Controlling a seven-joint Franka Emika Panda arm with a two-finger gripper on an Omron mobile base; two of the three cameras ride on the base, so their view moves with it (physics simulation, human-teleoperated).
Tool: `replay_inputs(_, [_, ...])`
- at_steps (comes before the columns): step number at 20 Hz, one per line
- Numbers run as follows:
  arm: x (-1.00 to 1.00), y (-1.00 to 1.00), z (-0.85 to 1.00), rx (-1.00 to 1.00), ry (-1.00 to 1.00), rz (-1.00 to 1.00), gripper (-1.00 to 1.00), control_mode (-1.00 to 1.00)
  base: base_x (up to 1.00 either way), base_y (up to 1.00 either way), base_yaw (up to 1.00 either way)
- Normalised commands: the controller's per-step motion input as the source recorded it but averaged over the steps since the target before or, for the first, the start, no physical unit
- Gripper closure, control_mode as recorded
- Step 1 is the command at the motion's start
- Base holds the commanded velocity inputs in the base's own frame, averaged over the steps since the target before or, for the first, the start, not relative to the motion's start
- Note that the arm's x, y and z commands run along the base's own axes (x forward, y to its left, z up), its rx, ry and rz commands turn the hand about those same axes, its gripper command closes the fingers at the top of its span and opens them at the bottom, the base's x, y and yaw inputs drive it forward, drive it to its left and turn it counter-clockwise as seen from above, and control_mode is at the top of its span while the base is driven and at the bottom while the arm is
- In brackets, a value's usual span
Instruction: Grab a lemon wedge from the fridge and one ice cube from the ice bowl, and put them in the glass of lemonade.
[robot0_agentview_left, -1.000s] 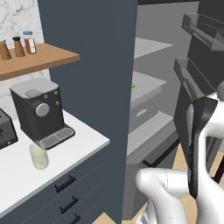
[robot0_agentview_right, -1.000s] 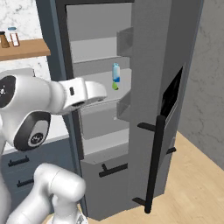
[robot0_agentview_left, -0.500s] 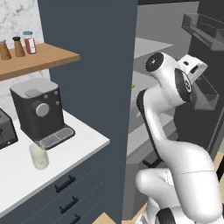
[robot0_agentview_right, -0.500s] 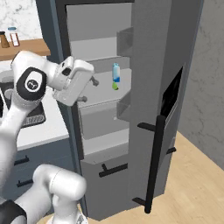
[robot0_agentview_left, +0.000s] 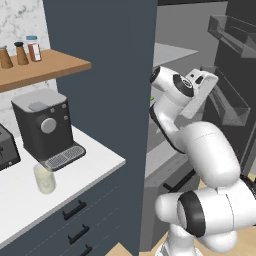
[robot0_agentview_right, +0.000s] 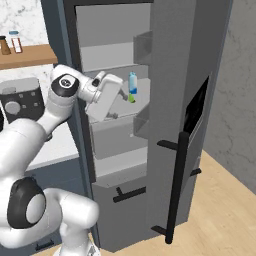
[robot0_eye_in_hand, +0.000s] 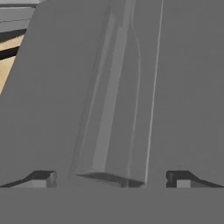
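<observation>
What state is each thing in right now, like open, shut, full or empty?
fridge: door open, shelves showing.
claw: open, holding nothing, reaching into the fridge.
glass of lemonade: upright on the counter, filled with pale liquid.
bottle: upright on a fridge shelf.
coffee machine: nothing under its spout.

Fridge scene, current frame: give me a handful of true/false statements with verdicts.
1. The fridge door is open. True.
2. The gripper is shut on a lemon wedge. False: its fingers stand wide apart with nothing between them.
3. The glass of lemonade stands on the white counter in front of the coffee machine. True.
4. A bottle with a blue cap stands on a fridge shelf near the gripper. True.
5. The glass lies tipped over on the floor. False: it stands upright on the counter.
</observation>
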Motion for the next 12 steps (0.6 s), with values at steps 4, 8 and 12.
replay_inputs(4, [0.17, -0.49, 0.00, 0.00, 0.16, -0.12, -1.00, -1.00, 0.00, 0.00, 0.00])
replay_inputs(8, [0.27, -0.23, -0.19, -0.03, 0.08, -0.13, -1.00, -1.00, 0.00, 0.00, 0.00])
replay_inputs(12, [0.11, -0.26, -0.17, -0.05, 0.04, -0.12, -1.00, -1.00, 0.00, 0.00, 0.00])
